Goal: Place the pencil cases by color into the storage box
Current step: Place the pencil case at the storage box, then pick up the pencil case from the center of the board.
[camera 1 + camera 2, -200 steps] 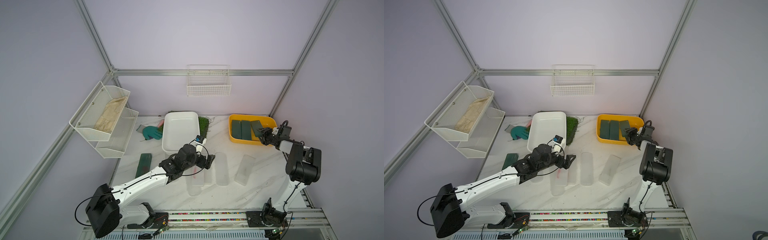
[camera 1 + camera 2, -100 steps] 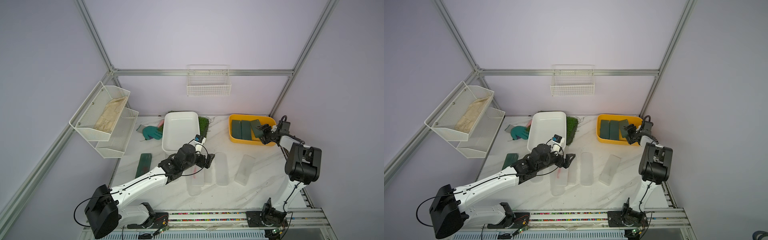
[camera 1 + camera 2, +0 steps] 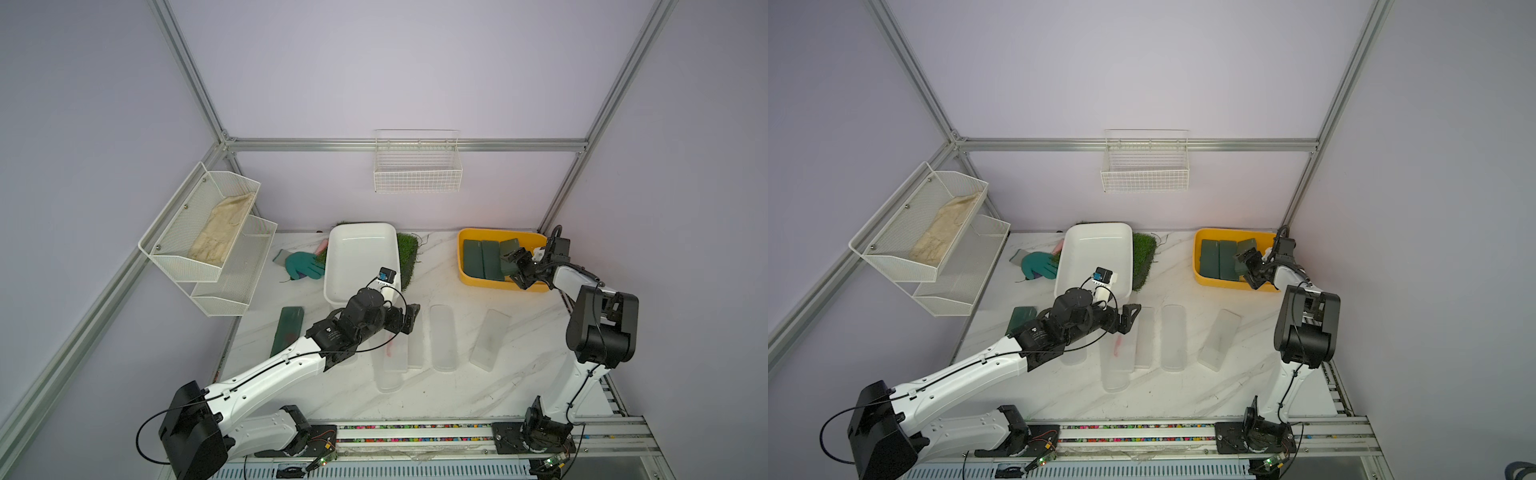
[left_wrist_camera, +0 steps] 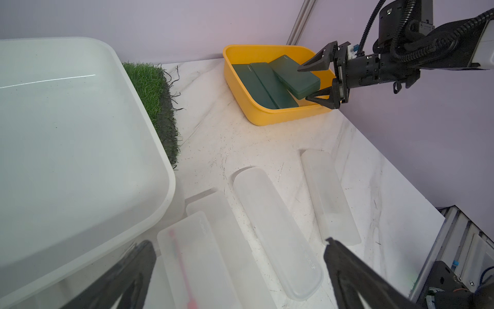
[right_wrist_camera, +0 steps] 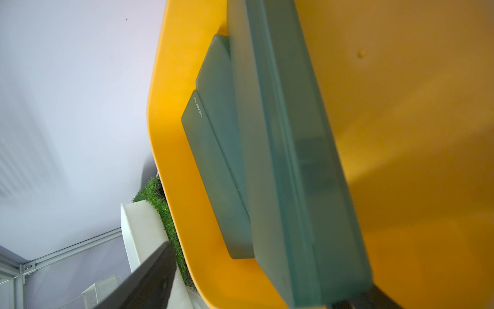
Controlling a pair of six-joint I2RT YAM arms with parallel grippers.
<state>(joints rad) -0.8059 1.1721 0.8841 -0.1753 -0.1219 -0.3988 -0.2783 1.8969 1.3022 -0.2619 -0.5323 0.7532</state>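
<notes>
Pencil cases [image 3: 482, 259] in dark green, three of them, sit inside the yellow box [image 3: 490, 283], the third case [image 4: 294, 76] tilted against its neighbours; one bears a small pale logo [image 5: 198, 107] (too faint to read). Right gripper [image 4: 304, 84] straddles the tilted case, jaws apart, one finger clear of it. Frosted white cases [image 3: 442, 336] lie near the yellow box on the white marbled tabletop [image 3: 457, 395], a fourth green case [image 3: 286, 330] well beyond them. Left gripper [image 3: 410, 318] hovers spread wide over the frosted ones. Lilac walls [image 3: 374, 83], aluminium framing [image 3: 407, 144].
</notes>
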